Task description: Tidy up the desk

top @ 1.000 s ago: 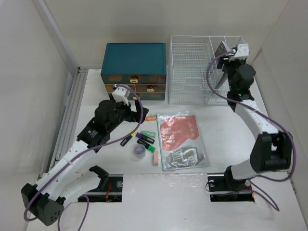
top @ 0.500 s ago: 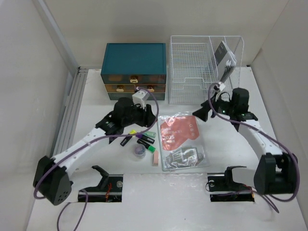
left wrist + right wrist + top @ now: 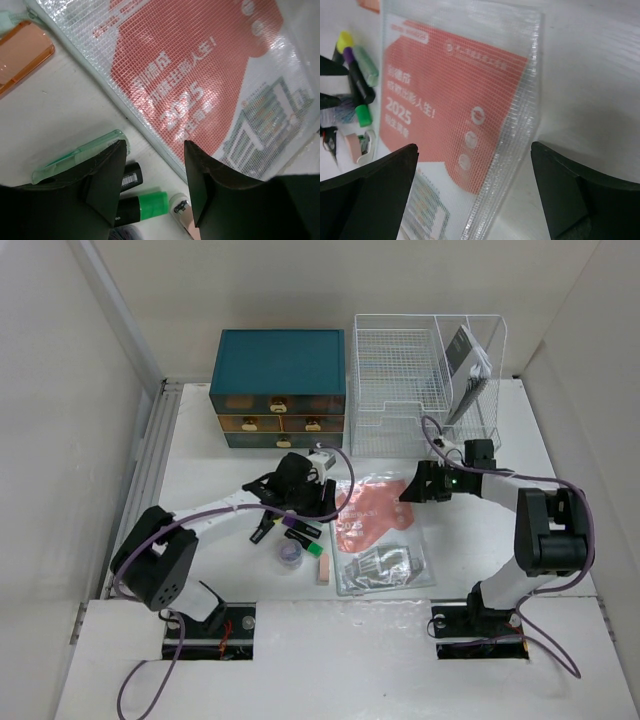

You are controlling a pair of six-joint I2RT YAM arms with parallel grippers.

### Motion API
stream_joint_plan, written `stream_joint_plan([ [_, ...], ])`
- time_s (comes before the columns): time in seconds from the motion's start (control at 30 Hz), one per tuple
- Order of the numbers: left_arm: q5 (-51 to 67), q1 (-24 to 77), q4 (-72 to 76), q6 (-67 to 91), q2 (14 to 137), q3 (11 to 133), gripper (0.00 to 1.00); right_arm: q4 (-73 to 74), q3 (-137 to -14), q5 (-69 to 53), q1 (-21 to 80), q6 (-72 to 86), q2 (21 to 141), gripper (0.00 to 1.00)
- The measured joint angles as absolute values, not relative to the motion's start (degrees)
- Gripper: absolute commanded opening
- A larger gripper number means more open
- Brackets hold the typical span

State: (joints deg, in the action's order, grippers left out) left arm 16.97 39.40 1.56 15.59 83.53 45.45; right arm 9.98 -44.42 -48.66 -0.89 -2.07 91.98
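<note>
Pouch (image 3: 455, 100) edge sits between wide-open right tool (image 3: 474, 150); left tool (image 3: 152, 147) (also empty) gapes above green highlighter (image 3: 150, 204).

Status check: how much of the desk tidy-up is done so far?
Looks done: one booklet stands in the wire rack. In hand: nothing gripped; the left gripper and right gripper are open, low at the edges of the mesh pouch. Left: pouch and highlighters lie loose on the desk.

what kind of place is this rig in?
Probably a lab mock-up of an office desk: a white desk boxed in by plain panels, with a teal drawer box, a wire tray rack and highlighters.
</note>
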Motion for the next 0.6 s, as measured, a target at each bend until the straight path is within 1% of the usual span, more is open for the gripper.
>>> stream_joint_plan([
  [0.23,14.3,39.4,1.5,15.9,87.4,45.9,0.47,9.6,-44.2,-41.4,-1.5,2.0,90.1,0.96],
  [0.27,14.2,39.5,1.5,15.9,87.9,46.2,0.47,9.4,-44.1,-40.8,-1.5,2.4,89.8,0.95],
  [0.37,13.5,40.3,1.7,16.0,90.1,47.7,0.47,9.1,-44.1,-39.7,-1.5,3.0,89.7,0.92],
  [0.6,13.2,42.0,2.0,16.2,94.2,49.9,0.48,8.7,-44.5,-40.2,-1.3,3.5,91.7,0.91],
])
